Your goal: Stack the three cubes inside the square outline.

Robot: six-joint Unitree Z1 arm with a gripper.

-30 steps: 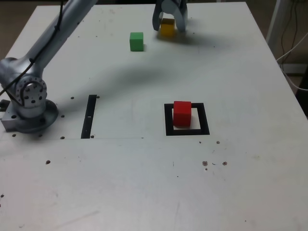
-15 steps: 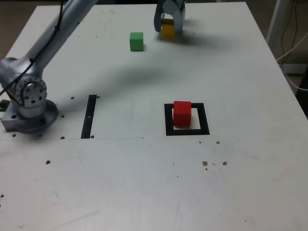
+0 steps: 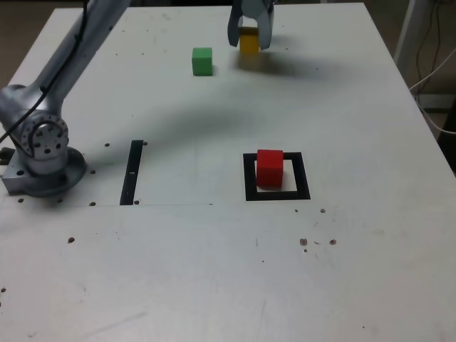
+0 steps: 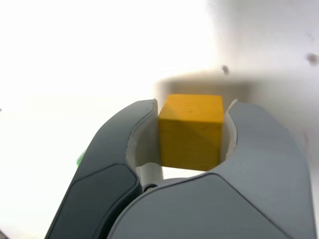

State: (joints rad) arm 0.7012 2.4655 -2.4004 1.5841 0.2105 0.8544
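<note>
Large matte white rectangular counter [image 3: 342,285] fills most of the exterior view, surface scuffed, with small dark screw holes and specks scattered across it. A narrow straight black strip [image 3: 132,172] lies flat on it toward the exterior view's left. Past the counter's right edge: dim brownish floor [image 3: 399,14], a white vertical post [image 3: 408,28], and loose white cables [image 3: 431,78] trailing along the edge. Light is soft and from above, throwing diffuse shadows on the top. Wrist view is heavily overexposed, counter mostly blown out to white.
</note>
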